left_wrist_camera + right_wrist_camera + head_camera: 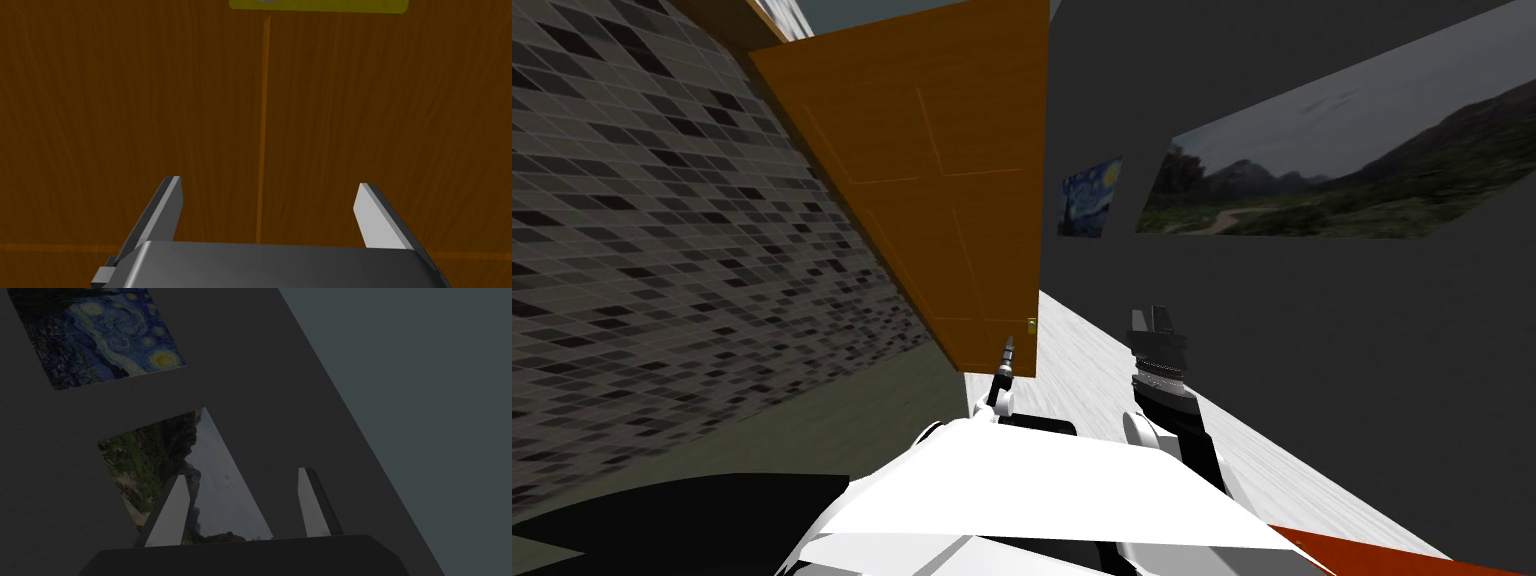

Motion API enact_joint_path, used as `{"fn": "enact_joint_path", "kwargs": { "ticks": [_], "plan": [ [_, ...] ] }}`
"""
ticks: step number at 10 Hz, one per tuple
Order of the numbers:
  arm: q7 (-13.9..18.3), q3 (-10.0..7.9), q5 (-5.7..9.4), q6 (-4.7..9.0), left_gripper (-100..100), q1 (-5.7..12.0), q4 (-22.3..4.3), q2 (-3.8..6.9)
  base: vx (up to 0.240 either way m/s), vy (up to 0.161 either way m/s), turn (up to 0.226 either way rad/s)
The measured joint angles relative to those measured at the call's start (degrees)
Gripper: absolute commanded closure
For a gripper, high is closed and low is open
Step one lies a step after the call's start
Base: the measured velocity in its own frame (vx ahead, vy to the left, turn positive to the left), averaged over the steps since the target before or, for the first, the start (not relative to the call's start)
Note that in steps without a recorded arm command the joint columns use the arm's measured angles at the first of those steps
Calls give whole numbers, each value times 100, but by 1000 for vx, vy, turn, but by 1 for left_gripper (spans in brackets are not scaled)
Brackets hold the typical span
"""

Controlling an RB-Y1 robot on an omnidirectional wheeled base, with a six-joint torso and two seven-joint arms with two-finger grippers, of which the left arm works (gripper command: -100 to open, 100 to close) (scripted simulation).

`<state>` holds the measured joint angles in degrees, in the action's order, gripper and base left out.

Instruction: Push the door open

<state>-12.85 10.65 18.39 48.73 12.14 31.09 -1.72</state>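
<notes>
A brown wooden panelled door (pixel 932 170) stands ahead, swung partly away from the dark wall on its right. A small yellow-green plate (pixel 1032 324) sits near its free edge. My left gripper (pixel 1008 345) is up against the door's lower part, close below that plate. Seen from the left wrist, the wood of the door (pixel 150 110) lies just past the left gripper (pixel 267 202), whose fingers stand open and empty, and the yellow-green plate (pixel 320 6) lies just beyond them. My right gripper (pixel 1152 322) hangs to the right, open and empty (pixel 240 505).
A tiled grey wall (pixel 652 250) runs along the left. A dark wall (pixel 1312 330) with two pictures runs along the right. A pale floor strip (pixel 1082 370) leads past the door's free edge between them.
</notes>
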Motion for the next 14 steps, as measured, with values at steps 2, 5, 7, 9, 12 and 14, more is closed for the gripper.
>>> {"fn": "enact_joint_path", "kwargs": {
  "ticks": [2,5,7,9,12,14],
  "plan": [
    [11,52,7,-20,-100,-15,44,-57,-75,-149,18],
    [16,84,12,-27,-100,-14,50,-104,-57,-133,11],
    [12,86,11,-43,-100,-39,94,-64,106,76,-3],
    [-2,72,14,-62,-100,-40,120,29,165,104,-12],
    [50,49,20,2,-100,53,-57,237,188,13,-24],
    [32,25,20,-37,-100,-16,77,302,221,-74,-19]
  ]
}}
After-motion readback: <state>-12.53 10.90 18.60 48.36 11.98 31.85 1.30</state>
